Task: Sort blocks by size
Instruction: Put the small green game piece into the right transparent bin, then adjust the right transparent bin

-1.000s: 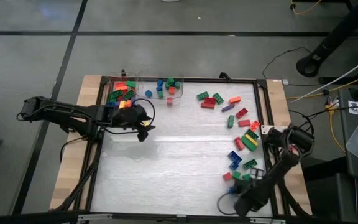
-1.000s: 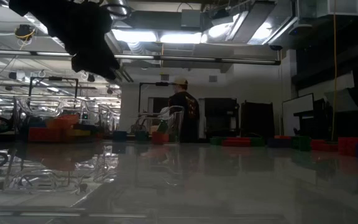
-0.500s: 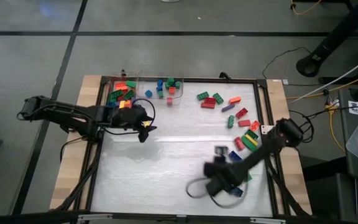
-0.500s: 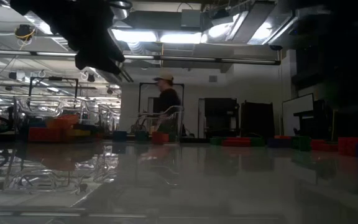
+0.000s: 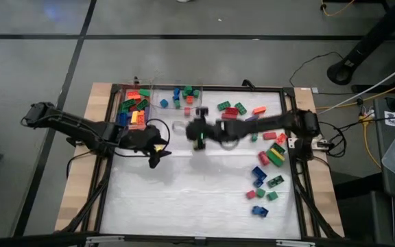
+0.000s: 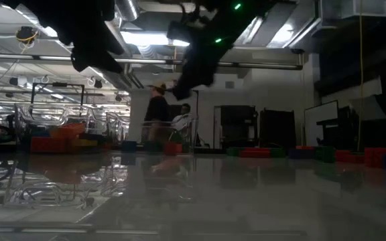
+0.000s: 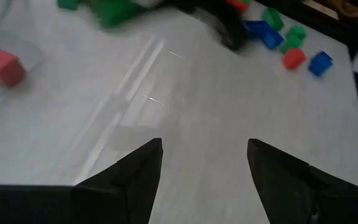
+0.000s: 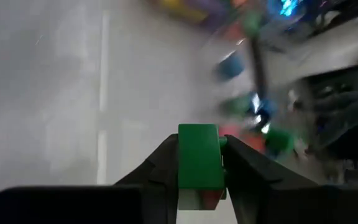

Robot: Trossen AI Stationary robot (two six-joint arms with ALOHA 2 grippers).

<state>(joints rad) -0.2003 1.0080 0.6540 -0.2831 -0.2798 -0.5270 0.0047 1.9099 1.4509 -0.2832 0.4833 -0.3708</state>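
High view: right gripper [image 5: 199,132], earlier at the tabletop's [image 5: 184,192] near right corner, now stretched toward the far edge by the clear bins [image 5: 177,96]. Left gripper [image 5: 158,149] barely shifted.
Left wrist: fingers [image 7: 138,171] apart, empty.
Right wrist: fingers [image 8: 160,165] clamped on a green block [image 8: 199,163].

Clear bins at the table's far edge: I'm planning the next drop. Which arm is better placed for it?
The right. Its pincer is shut on a green block and hangs beside the clear bins. The left pincer is open and empty over bare table.
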